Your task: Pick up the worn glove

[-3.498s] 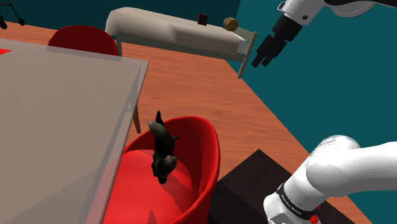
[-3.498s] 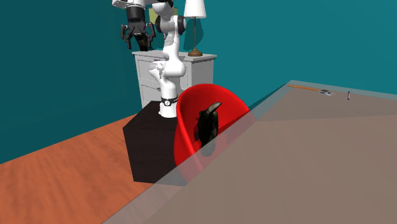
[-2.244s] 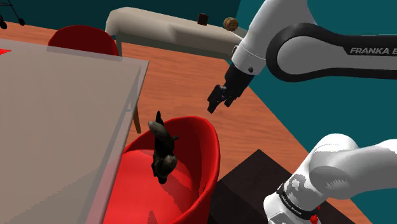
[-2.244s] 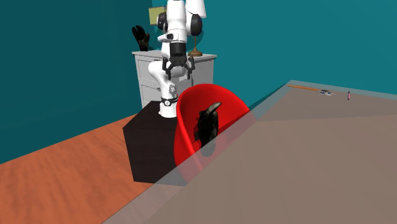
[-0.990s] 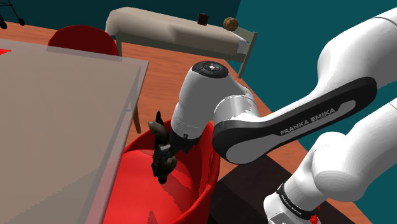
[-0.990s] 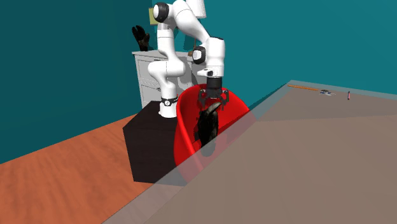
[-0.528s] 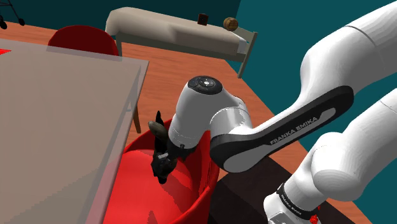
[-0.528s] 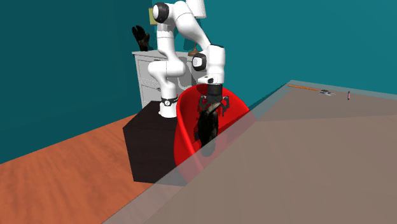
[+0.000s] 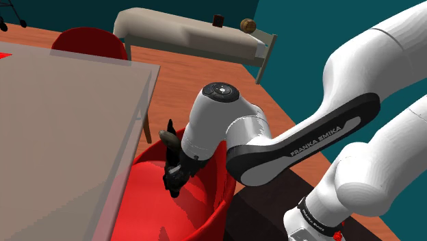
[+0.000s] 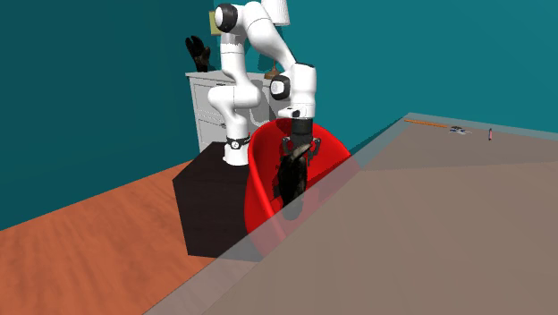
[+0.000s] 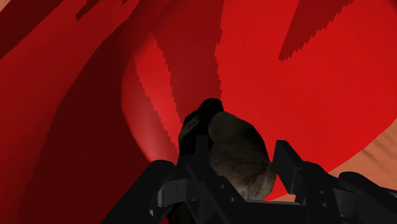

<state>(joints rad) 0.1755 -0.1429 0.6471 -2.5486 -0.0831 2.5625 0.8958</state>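
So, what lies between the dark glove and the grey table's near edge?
The red chair's inner wall fills that stretch, as the shoulder view shows; the glove stands inside the chair.

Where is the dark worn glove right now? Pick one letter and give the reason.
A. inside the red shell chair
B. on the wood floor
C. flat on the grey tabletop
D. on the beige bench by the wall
A: the dark worn glove stands inside the red shell chair, beside the grey table, with the gripper at its upper end.
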